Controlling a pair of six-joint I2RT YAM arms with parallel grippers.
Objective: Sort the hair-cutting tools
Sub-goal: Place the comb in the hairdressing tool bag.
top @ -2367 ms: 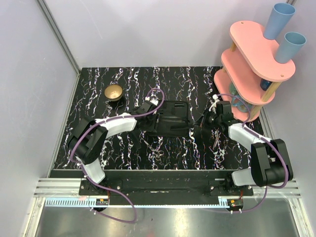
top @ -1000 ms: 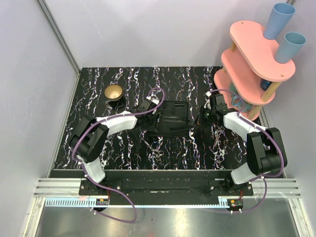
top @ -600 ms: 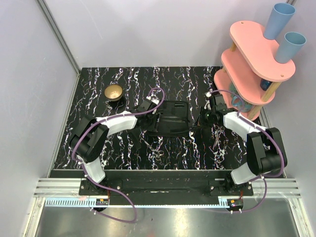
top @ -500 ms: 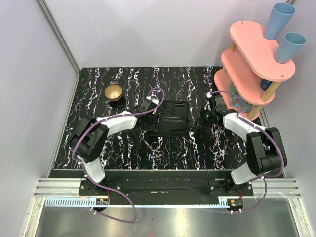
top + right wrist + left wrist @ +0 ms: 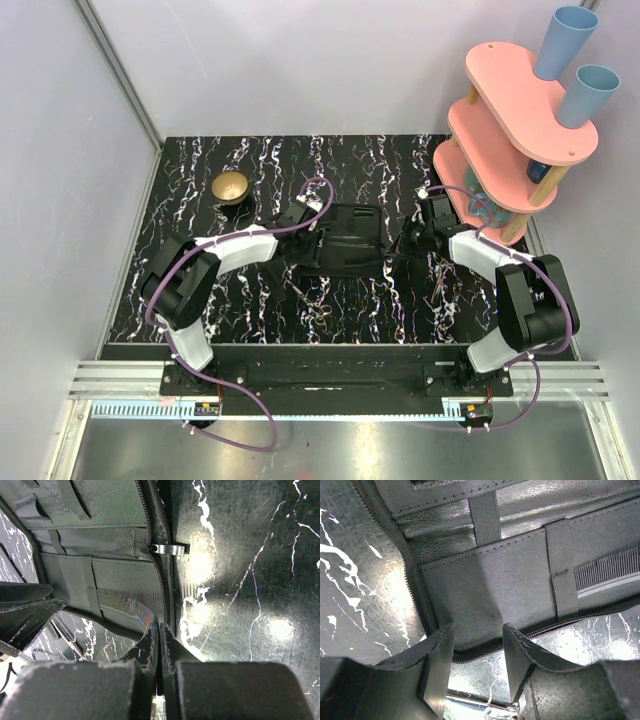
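Note:
The black case (image 5: 345, 240) lies open mid-table. My left gripper (image 5: 303, 224) is at its left edge; in the left wrist view the gripper (image 5: 477, 647) is open, with the jaws astride the zipped rim of the case (image 5: 510, 580). My right gripper (image 5: 408, 242) is at the case's right edge; in the right wrist view the gripper (image 5: 160, 632) is pinched on the zipper rim (image 5: 159, 580). Slim scissors lie loose on the table: one pair (image 5: 440, 273) right of the case, others (image 5: 303, 290) (image 5: 325, 312) in front of it.
A small brass bowl (image 5: 231, 186) stands at the back left. A pink tiered stand (image 5: 515, 130) with two blue cups (image 5: 563, 40) stands at the back right, close behind my right arm. A comb (image 5: 607, 570) sits in a case pocket.
My right gripper has moved left and a little back, up to the case's right edge. The left arm and the case have stayed put.

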